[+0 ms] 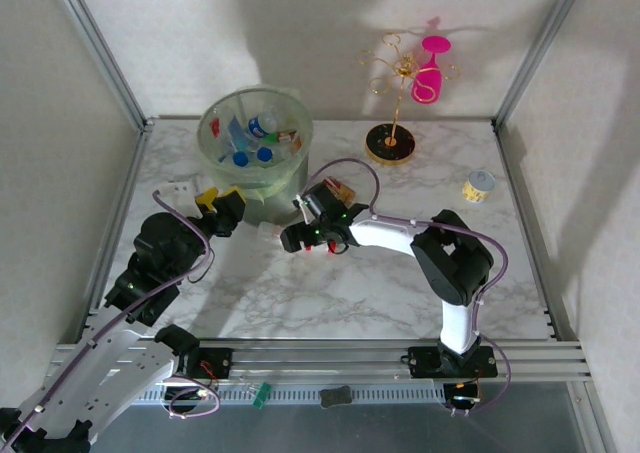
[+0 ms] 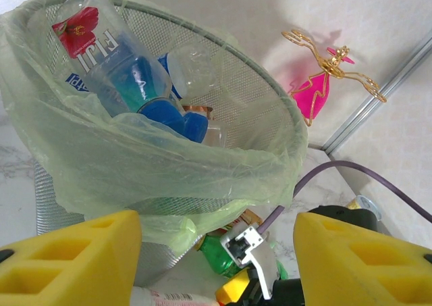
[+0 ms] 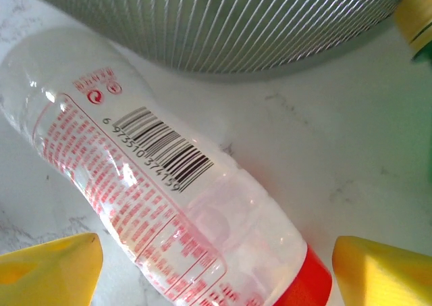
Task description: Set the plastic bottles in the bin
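The bin [image 1: 215, 163] stands at the back left, a mesh bucket with a pale green liner [image 2: 135, 164], and holds several plastic bottles [image 2: 115, 63]. A clear bottle with red print and a red cap [image 3: 169, 184] lies on the marble just in front of the bin [image 3: 256, 29]. My right gripper [image 3: 216, 269] is open and low over it, one yellow finger [image 3: 381, 272] on each side and neither touching. A green bottle [image 2: 226, 255] lies against the bin's base, behind the right wrist. My left gripper [image 2: 216, 265] is open with nothing held, close to the bin's near-left side [image 1: 215, 203].
A gold wire stand with a pink wine glass rises from a black base [image 1: 389, 144] at the back. A small yellow-and-white tub [image 1: 479, 185] sits at the right. Metal frame posts [image 1: 100, 48] edge the table, and the right arm's purple cable [image 2: 351, 171] loops near the bin.
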Action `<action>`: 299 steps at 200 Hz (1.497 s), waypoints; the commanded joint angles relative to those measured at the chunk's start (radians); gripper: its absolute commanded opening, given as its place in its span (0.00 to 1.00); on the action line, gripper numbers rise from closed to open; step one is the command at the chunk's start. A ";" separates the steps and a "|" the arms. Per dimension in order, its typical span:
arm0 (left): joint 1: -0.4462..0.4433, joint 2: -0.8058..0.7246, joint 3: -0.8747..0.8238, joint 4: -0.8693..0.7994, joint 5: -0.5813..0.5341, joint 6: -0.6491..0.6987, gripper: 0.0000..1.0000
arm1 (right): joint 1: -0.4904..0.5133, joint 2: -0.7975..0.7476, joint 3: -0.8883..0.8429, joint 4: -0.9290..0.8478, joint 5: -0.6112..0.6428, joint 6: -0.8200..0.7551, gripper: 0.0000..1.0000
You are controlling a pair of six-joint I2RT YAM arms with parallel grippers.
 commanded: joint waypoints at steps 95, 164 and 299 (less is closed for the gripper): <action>-0.007 0.012 -0.015 0.029 -0.009 0.018 0.61 | 0.112 0.027 -0.020 -0.007 0.061 -0.026 0.59; -0.007 0.015 0.011 0.011 0.019 -0.027 0.60 | 0.118 -0.077 -0.086 0.015 0.063 -0.024 0.51; -0.010 0.114 0.140 -0.021 0.101 -0.152 0.76 | 0.118 -0.501 -0.276 0.073 0.134 -0.068 0.52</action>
